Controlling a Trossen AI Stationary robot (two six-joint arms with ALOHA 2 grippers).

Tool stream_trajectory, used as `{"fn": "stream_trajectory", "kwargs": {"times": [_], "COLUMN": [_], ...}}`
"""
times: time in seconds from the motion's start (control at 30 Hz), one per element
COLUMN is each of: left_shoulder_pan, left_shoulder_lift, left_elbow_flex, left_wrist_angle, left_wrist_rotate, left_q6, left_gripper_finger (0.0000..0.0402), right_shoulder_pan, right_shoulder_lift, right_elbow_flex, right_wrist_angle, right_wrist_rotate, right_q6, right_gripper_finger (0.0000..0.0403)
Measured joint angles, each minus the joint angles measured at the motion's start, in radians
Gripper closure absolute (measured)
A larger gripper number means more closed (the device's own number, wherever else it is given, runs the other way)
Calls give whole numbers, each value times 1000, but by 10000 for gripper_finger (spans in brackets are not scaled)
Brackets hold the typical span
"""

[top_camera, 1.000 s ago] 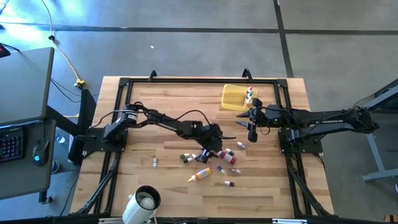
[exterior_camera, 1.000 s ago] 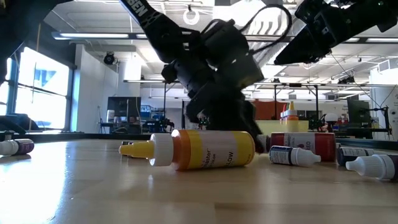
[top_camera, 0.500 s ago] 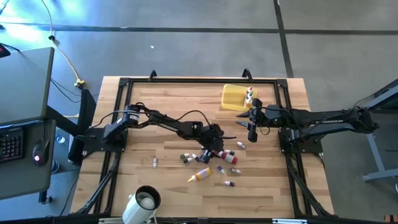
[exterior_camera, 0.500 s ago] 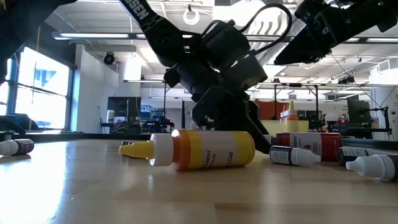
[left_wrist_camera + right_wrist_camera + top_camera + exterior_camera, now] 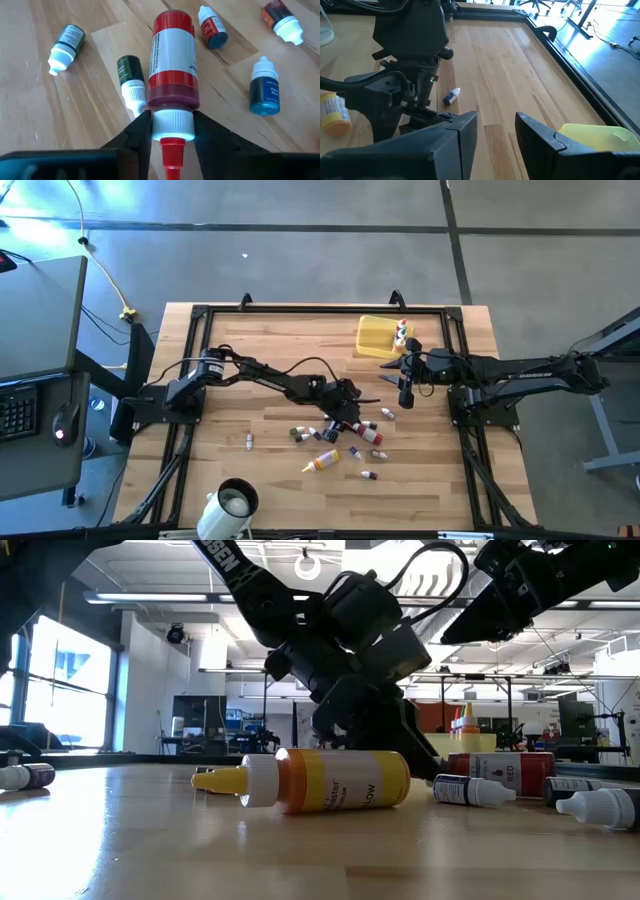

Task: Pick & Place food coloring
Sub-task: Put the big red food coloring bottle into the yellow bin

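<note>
Several small food coloring bottles lie on their sides on the wooden table: a larger yellow one [image 5: 322,461] [image 5: 330,780], a red one with a white label [image 5: 366,433] [image 5: 172,65], and green, blue and dark vials [image 5: 130,75] [image 5: 263,90]. My left gripper [image 5: 345,416] [image 5: 172,127] is low over the cluster, shut on the red bottle. My right gripper [image 5: 405,386] [image 5: 496,122] hovers open beside the yellow tray [image 5: 378,340], which holds a few bottles [image 5: 402,332]. My left gripper pinches the red bottle's white ribbed cap collar [image 5: 172,124] between its two fingers [image 5: 137,135], one on each side, with the red nozzle pointing back toward the wrist. The fingers slant down from the table's left. In the low view the bottle's body [image 5: 495,770] lies on its side on the table.
A white mug [image 5: 232,505] stands near the table's near edge. A lone vial [image 5: 250,442] lies to the left and another [image 5: 388,414] under the right arm. A black frame [image 5: 300,310] runs around the table top.
My left gripper has closed on the red bottle. The red bottle has shifted slightly to the right; the other bottles and my right arm have stayed where they were.
</note>
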Motion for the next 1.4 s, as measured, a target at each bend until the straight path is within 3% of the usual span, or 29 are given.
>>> {"fn": "stream_trajectory", "kwargs": {"times": [0.37, 0.67, 0.83, 1.0, 1.23, 1.4], "left_shoulder_pan": [0, 8, 21, 20, 21, 20], "left_shoulder_lift": [-40, -183, -204, -214, -215, -215], "left_elbow_flex": [-1, 0, -1, 33, 126, 143], "left_wrist_angle": [-21, -206, -213, -174, -235, -246], "left_wrist_rotate": [-21, -482, -616, -693, -698, -701], "left_q6": [19, 203, 232, 320, 343, 341], "left_gripper_finger": [287, 290, 290, 290, 290, 290], "right_shoulder_pan": [0, 0, 0, 0, -2, -1], "right_shoulder_lift": [0, 0, 5, 60, 152, 152], "right_elbow_flex": [0, 0, 0, 1, 2, 2], "right_wrist_angle": [0, 0, 0, 0, 3, 2], "right_wrist_rotate": [0, -30, -83, -86, -78, -8], "right_q6": [0, 17, 19, 19, -16, -21], "right_gripper_finger": [276, 276, 276, 276, 276, 276]}}
